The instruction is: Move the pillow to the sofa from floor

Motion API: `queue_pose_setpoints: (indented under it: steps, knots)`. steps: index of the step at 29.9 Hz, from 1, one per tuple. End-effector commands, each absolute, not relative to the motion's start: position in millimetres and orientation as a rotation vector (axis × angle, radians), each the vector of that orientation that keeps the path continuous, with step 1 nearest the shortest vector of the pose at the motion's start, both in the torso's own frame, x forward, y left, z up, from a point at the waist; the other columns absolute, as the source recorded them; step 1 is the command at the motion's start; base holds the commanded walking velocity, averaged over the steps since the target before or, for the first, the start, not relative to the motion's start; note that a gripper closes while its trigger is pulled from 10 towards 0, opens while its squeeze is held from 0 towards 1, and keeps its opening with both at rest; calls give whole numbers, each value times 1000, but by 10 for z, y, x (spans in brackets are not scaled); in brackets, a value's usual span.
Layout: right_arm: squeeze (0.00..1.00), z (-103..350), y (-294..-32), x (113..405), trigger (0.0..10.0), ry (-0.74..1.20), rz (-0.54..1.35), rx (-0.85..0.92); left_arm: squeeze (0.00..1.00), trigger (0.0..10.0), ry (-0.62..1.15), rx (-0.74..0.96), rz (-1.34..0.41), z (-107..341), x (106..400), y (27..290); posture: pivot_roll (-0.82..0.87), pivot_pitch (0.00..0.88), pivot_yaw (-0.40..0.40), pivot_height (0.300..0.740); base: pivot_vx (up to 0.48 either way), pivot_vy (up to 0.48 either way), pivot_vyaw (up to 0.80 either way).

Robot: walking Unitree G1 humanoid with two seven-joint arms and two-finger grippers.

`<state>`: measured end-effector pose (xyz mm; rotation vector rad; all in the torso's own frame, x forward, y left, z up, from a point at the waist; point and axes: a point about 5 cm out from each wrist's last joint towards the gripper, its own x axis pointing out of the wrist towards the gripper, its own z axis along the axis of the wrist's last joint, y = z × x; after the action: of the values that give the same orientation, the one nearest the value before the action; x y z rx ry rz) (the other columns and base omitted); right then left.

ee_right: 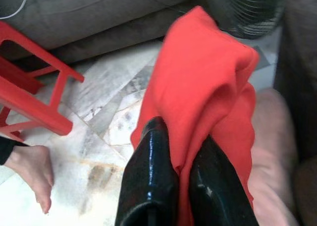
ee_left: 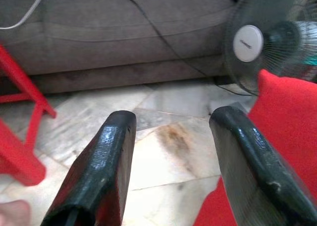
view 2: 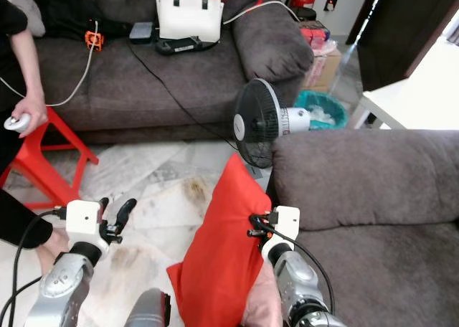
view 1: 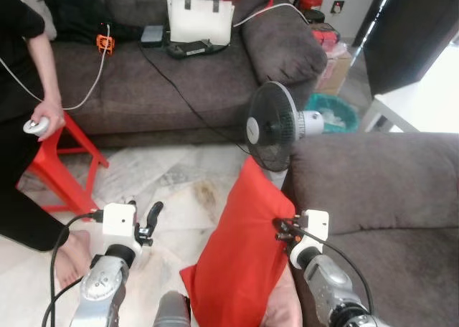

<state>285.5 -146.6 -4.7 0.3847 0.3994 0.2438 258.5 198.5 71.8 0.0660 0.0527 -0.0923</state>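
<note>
A red pillow (view 1: 240,255) hangs upright off the marble floor, against the front corner of the grey sofa (view 1: 373,191) on my right. My right gripper (view 1: 280,230) is shut on a fold of its upper edge; in the right wrist view the fabric (ee_right: 208,87) is pinched between the two black fingers (ee_right: 153,156). My left gripper (view 1: 147,219) is open over the floor to the left of the pillow, holding nothing. In the left wrist view its fingers (ee_left: 106,156) stand apart, with the pillow's edge (ee_left: 287,117) beside one of them.
A black floor fan (view 1: 272,126) stands just beyond the pillow, its cable running to the far sofa (view 1: 179,76) with a white handbag (view 1: 199,19). A person (view 1: 29,69) stands at left by a red stool (view 1: 61,162), bare foot (view 1: 68,259) near my left arm. A pink cushion (view 1: 283,305) lies below the pillow.
</note>
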Motion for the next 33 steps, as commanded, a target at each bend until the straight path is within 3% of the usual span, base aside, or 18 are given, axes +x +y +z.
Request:
queue_pose_setpoints:
  steps: [1, 24, 33]
  knots:
    - [0, 115, -1580, 2973, 10000, 293, 216, 369, 0, 10000, 60, 74, -103, 716, 2579, 1966, 219, 71, -98, 677, 0, 0, 0]
    - [0, 138, -1632, 2992, 10000, 284, 184, 354, 0, 10000, 63, 79, -110, 718, 2584, 1968, 223, 63, -95, 677, 0, 0, 0]
    - [0, 153, -1662, 2997, 10000, 270, 178, 358, 0, 10000, 62, 77, -107, 716, 2586, 1957, 225, 62, -99, 720, 0, 0, 0]
